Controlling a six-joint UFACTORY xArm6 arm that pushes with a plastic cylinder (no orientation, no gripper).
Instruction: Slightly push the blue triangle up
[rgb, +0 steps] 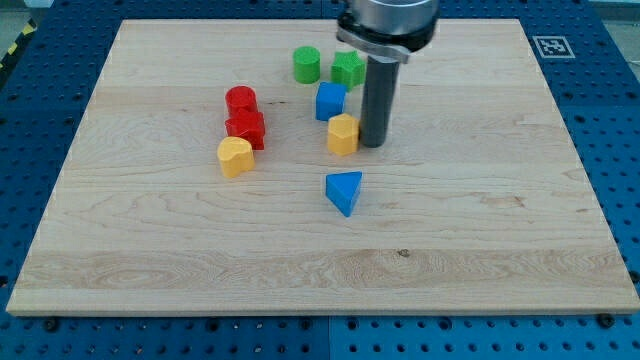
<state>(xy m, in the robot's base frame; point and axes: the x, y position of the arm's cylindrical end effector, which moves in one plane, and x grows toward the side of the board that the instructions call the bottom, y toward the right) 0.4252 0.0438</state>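
The blue triangle (344, 191) lies on the wooden board (480, 220) a little below the middle. My tip (373, 144) rests on the board above it and slightly to the view's right, a short gap away. The tip stands just right of a yellow block (343, 134), close to it or touching; I cannot tell which. A blue cube (330, 101) sits just above that yellow block.
A green cylinder (306, 64) and a green block (348, 69) sit near the view's top. A red cylinder (240, 101), a red block (246, 129) and a yellow heart-shaped block (235, 156) cluster at the left. The arm's housing (388, 25) hangs over the top.
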